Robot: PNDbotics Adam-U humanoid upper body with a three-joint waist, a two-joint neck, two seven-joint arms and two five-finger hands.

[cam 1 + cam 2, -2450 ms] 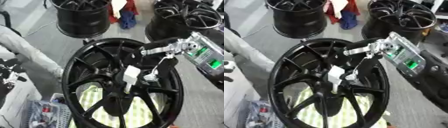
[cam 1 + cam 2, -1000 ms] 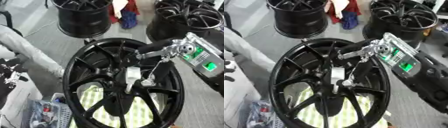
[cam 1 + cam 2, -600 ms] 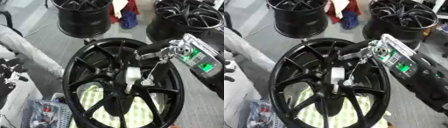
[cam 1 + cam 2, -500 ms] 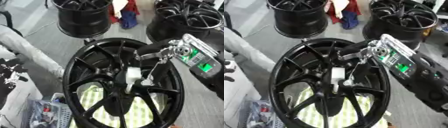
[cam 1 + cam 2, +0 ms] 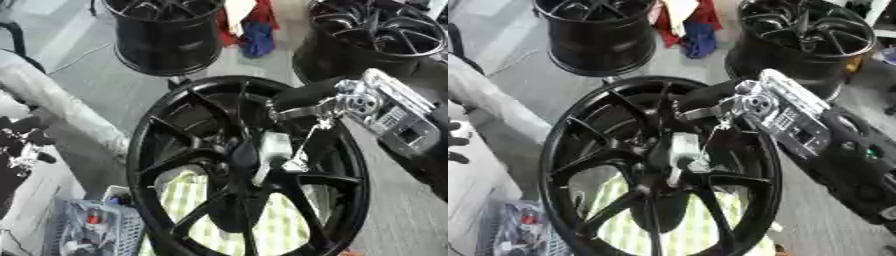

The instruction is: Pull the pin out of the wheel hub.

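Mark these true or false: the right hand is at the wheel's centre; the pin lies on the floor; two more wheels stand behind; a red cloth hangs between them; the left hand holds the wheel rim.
1. The right hand reaches to the hub of the wheel: true.
2. The pin lies on the floor: false, the pale pin sits at the hub.
3. Two more wheels stand behind: true.
4. A red cloth hangs between them: true.
5. The left hand holds the rim: false, it is off to the left, apart.
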